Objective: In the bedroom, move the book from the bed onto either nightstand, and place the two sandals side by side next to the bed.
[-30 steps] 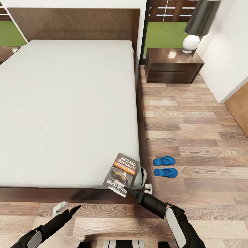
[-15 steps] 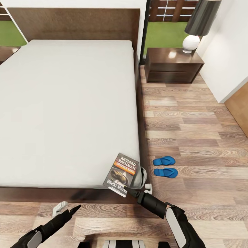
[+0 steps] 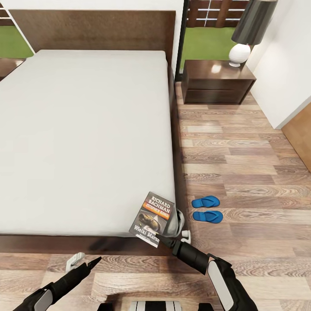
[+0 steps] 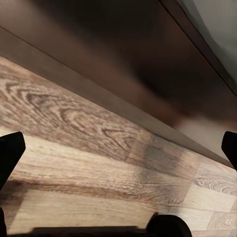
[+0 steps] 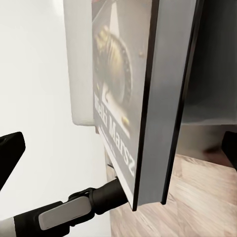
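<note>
Nothing has moved since the earlier frames: book, sandals and both arms sit where they were.

Head view: the book [image 3: 153, 219] lies at the near right corner of the bed [image 3: 86, 138], tilted, its lower edge overhanging the mattress. My right end effector [image 3: 162, 239] is right at that lower corner; whether it has closed on the book I cannot tell from here. I judge the book light, thin and fairly stiff but with a slick cover, so I'd take it by the overhanging edge, across the thickness. Both sandals [image 3: 207, 208] lie side by side on the floor [image 3: 242, 172] just beside the bed, so that part looks done. The nightstand [image 3: 216, 81] stands well apart by the headboard, with a lamp [image 3: 248, 30] on its far side and bare top nearer the window. My route there is open floor past the sandals. My left end effector [image 3: 88, 263] hangs low in front of the bed frame.

Left wrist view: fingers spread wide, nothing between them, floor planks and dark bed frame ahead.

Right wrist view: the book fills the middle, page edge toward me, fingertips [image 5: 10, 150] far apart either side, so open, not gripping.
</note>
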You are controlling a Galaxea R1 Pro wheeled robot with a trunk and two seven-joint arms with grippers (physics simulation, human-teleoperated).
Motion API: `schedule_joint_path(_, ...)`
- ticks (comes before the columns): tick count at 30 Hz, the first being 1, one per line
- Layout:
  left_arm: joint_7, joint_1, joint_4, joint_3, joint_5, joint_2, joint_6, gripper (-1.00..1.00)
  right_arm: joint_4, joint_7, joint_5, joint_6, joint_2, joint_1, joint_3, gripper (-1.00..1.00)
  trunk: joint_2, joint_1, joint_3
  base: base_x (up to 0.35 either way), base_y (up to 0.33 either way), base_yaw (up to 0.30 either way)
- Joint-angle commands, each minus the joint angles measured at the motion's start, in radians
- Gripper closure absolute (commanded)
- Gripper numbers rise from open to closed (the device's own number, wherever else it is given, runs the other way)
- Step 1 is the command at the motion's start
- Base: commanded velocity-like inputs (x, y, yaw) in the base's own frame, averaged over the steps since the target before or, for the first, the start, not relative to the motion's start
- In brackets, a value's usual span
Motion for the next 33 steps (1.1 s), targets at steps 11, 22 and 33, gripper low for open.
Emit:
schedule_joint_path(11, -0.004, 0.000, 0.000, 0.000, 0.009, 0.000, 0.010, -1.00, 0.000, 0.000, -0.006, 0.007, 0.000, 0.000, 0.000, -1.00, 0.000, 0.000, 0.000, -0.026, 0.078, 0.000)
schedule_joint_path(22, -0.003, 0.000, 0.000, 0.000, 0.009, 0.000, 0.010, -1.00, 0.000, 0.000, -0.006, 0.008, 0.001, 0.000, -0.001, 1.00, 0.000, 0.000, 0.000, -0.002, 0.004, 0.000)
schedule_joint_path(33, -0.004, 0.000, 0.000, 0.000, 0.009, 0.000, 0.010, -1.00, 0.000, 0.000, -0.007, 0.008, 0.000, -0.001, -0.001, 1.00, 0.000, 0.000, 0.000, 0.000, 0.000, 0.000)
